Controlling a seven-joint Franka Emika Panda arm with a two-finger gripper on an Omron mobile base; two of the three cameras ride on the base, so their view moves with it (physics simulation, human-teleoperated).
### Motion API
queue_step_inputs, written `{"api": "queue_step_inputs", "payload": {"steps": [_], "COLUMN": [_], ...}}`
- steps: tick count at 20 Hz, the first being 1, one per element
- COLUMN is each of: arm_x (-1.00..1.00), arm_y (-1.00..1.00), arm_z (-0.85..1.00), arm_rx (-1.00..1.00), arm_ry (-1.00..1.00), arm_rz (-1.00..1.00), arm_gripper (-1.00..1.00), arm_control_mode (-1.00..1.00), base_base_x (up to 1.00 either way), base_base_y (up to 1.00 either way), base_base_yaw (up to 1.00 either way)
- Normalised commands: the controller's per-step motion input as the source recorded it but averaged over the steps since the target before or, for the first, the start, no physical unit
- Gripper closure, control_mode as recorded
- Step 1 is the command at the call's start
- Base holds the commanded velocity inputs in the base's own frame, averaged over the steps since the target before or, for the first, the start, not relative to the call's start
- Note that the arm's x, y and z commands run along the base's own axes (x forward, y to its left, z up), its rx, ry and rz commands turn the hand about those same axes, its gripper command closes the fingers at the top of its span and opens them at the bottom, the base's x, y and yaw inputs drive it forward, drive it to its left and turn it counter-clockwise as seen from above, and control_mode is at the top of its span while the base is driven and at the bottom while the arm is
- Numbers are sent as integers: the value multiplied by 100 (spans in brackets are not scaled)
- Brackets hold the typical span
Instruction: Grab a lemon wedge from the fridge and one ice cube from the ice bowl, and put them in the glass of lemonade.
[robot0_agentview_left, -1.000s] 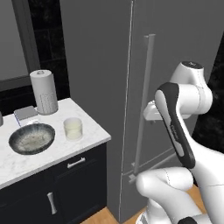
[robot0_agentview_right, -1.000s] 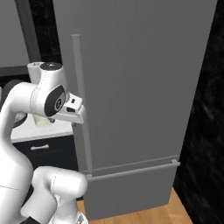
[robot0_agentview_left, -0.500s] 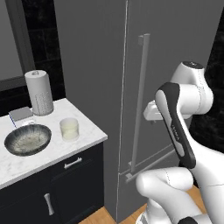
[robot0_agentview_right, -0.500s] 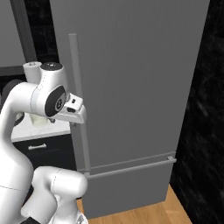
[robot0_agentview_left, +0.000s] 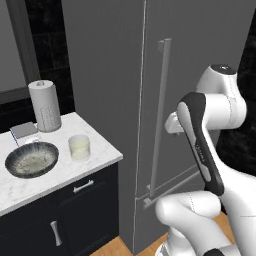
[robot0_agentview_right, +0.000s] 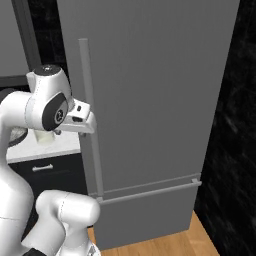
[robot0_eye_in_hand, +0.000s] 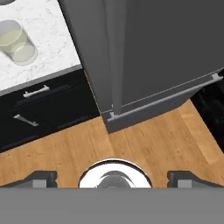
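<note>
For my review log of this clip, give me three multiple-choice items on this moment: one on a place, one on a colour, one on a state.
1. Where is the glass of lemonade?
A. on the marble counter, right of the ice bowl
B. inside the fridge
C. on the floor

2. What colour is the fridge door?
A. white
B. dark grey
C. red

3. How is the fridge door?
A. wide open
B. removed
C. shut

Answers:
1 A, it stands beside the bowl on the counter.
2 B, its face is plain dark grey.
3 C, no interior shows and the door sits flush.

glossy white rounded arm (robot0_agentview_left: 220, 105), dark joints, black link stripe.
</note>
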Motion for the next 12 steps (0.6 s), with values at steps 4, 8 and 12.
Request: {"api": "queue_step_inputs", "payload": {"steps": [4, 8, 12], "arm_x": [0, 16, 28], "arm_y": [0, -18, -37], "arm_z": [93, 32, -12], "arm_rx": [-17, -2, 8], "arm_ry": [-28, -13, -2], "arm_rz": [7, 24, 8], "arm_gripper": [-100, -100, -100], "arm_control_mode": [-100, -100, -100], "base_base_x": [0, 0, 0], "base_base_y": [0, 0, 0], "base_base_yaw": [0, 0, 0]}}
